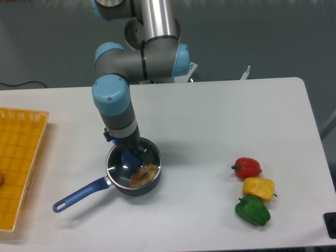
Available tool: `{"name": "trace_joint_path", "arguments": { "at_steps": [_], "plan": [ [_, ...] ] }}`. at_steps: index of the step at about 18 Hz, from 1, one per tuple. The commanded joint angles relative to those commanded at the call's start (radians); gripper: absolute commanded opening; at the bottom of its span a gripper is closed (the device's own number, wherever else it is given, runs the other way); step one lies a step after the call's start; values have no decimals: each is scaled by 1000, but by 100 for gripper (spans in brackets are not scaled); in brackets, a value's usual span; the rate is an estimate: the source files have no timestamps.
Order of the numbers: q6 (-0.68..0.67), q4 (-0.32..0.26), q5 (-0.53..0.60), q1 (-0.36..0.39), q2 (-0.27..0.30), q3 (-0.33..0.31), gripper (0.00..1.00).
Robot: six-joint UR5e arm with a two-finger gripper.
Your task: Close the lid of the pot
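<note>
Count: one dark navy saucepan (pixel 137 185), one clear glass lid (pixel 132 167), three peppers — red (pixel 248 167), yellow (pixel 259 188), green (pixel 253 210).
Pot axis: long blue handle (pixel 80 195) points lower-left.
Lid: sits on pot rim.
Gripper (pixel 129 152): above blue knob (pixel 129 157); grip state unclear.

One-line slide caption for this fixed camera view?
Tool above blue-knobbed round glass lid resting on dark navy saucepan; three peppers at right.
</note>
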Motion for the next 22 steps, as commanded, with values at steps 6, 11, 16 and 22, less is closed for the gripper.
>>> {"name": "trace_joint_path", "arguments": {
  "at_steps": [6, 11, 16, 22],
  "plan": [
    [58, -24, 5, 32, 23, -2, 99],
    [262, -127, 5, 147, 84, -2, 99],
    [388, -159, 5, 268, 100, 0, 99],
    [541, -205, 3, 417, 101, 17, 99]
  ]
}}
